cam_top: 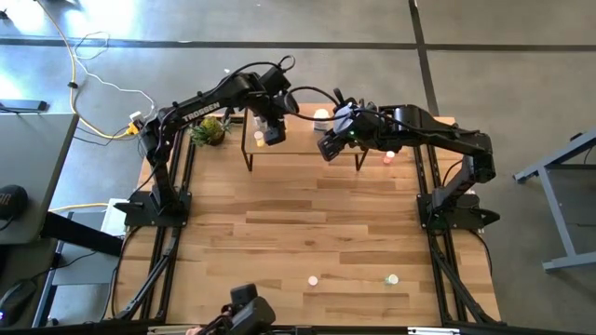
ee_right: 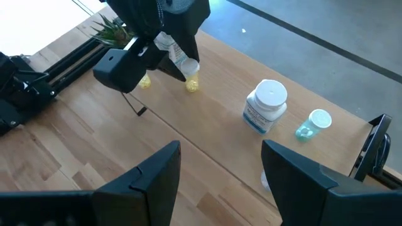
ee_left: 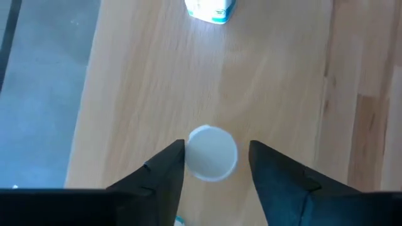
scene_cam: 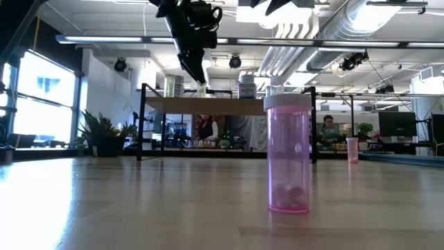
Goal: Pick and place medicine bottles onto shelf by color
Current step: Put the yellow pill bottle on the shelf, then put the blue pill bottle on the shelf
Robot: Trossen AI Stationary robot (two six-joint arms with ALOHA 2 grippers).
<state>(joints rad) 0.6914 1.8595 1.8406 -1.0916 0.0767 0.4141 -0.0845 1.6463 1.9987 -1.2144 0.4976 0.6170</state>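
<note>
The light-wood shelf [cam_top: 300, 138] stands at the table's far middle. My left gripper [ee_left: 213, 157] is open above it, pointing down, one finger on each side of the white cap [ee_left: 211, 152] of a small yellow bottle [ee_right: 192, 82] that stands upright on the shelf. A second yellow bottle [ee_right: 144, 81], a large white bottle [ee_right: 266, 107] and a small green bottle [ee_right: 312, 125] also stand on the shelf. My right gripper [ee_right: 220, 179] is open and empty, above the shelf's near edge, to the right of the left gripper. My left gripper comes at the yellow bottle from above, its fingers beside the cap. One fingertip [ee_left: 177, 156] stands right against the cap's rim, and I cannot tell whether it touches. A gap shows between the cap and the other fingertip [ee_left: 254, 152]. The bottle stands on the shelf.
A pink bottle [cam_top: 313, 279] and a green bottle [cam_top: 392, 278] stand near the table's front edge. A small pink bottle [cam_top: 389, 157] stands on the table by the shelf's right end. A leafy plant [cam_top: 209, 130] sits left of the shelf.
</note>
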